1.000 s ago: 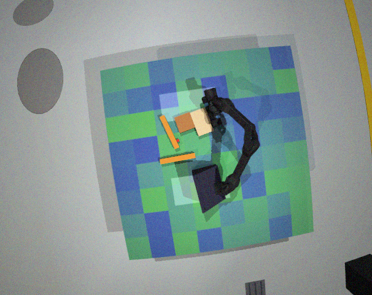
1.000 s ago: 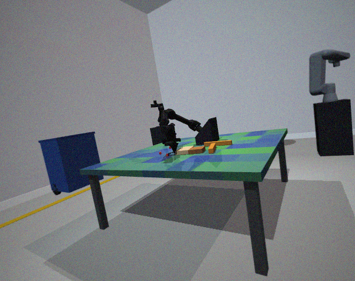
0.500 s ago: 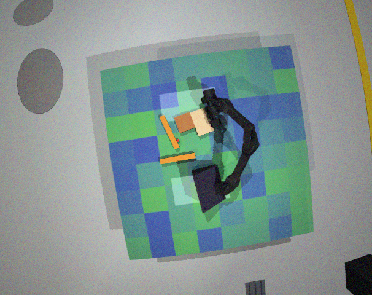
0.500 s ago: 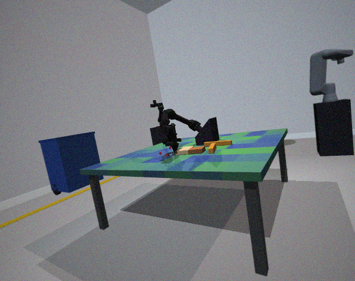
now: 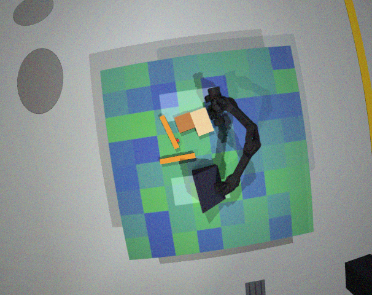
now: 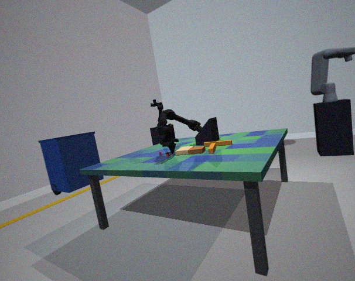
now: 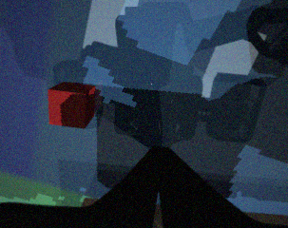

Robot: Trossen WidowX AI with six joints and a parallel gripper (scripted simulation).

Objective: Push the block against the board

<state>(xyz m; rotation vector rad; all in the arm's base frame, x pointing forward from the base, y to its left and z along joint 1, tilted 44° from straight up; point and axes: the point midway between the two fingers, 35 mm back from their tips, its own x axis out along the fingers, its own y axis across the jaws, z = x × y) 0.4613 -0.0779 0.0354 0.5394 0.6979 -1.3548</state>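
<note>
Since the square block looks pushed flat against the board, the step in hand seems to be the last check and then moving away. Going left to right in the exterior view, the fingers (image 5: 210, 116) (image 6: 173, 151) come first, clenched tight with nothing in them, down low by the table (image 5: 281, 216) (image 6: 171, 173). Just right of them is the pale board (image 5: 202, 121) (image 6: 183, 150), so near that I cannot tell if they touch it. Next, on the far side of the board from the fingers, is the brown square block (image 5: 184, 122) (image 6: 197, 150). From the top, one whole side of it seems to touch the long side of the board, and one edge of each looks to make one straight line. Farther past the block are two orange sticks, the near one (image 5: 169, 131) (image 6: 211, 148) and the far one (image 5: 177, 158) (image 6: 226, 142). If the line is good, the fingers should go back, away from the board, without bumping it. A small bump could spoil the line. For containers, a big blue bin (image 6: 76, 163) stands well left of the fingers, off the table, and I cannot see what is inside.
</note>
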